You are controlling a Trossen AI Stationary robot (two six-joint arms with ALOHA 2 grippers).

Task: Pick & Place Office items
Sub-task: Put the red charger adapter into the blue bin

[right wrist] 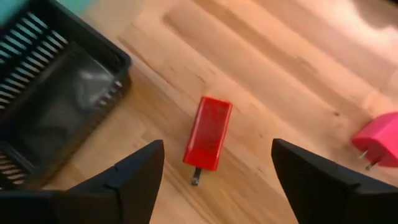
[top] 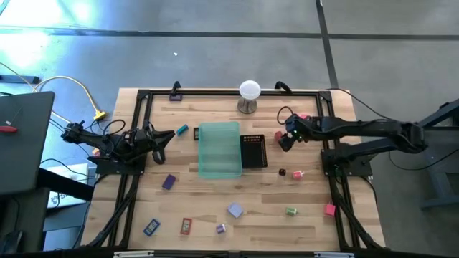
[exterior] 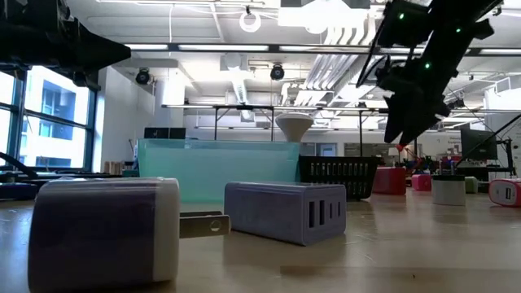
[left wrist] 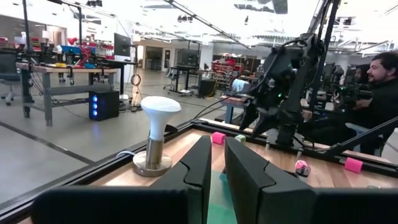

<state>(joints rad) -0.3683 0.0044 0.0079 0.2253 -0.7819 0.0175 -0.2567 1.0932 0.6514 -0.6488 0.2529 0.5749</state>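
Observation:
The office items lie scattered on the wooden table. A red block (right wrist: pixel 208 132) with a metal prong lies flat beside the black mesh tray (right wrist: pixel 56 93). My right gripper (right wrist: pixel 217 147) hangs open above it, slanting down, one finger on either side, clear of it. In the high view this gripper (top: pixel 287 137) is just right of the mesh tray (top: pixel 253 150). A pink block (right wrist: pixel 379 140) lies nearby. My left gripper (top: pixel 166 136) is shut and empty, held level at the table's left, pointing at the translucent green tray (top: pixel 219 149).
A white ball on a metal stand (top: pixel 249 92) is at the far middle. A teal piece (top: pixel 182 130), a purple one (top: pixel 169 181), blue (top: pixel 151 227), red (top: pixel 186 226), lavender (top: pixel 235 209), green (top: pixel 290 211) and pink (top: pixel 329 208) pieces lie around. A person (left wrist: pixel 379 93) sits beyond the table.

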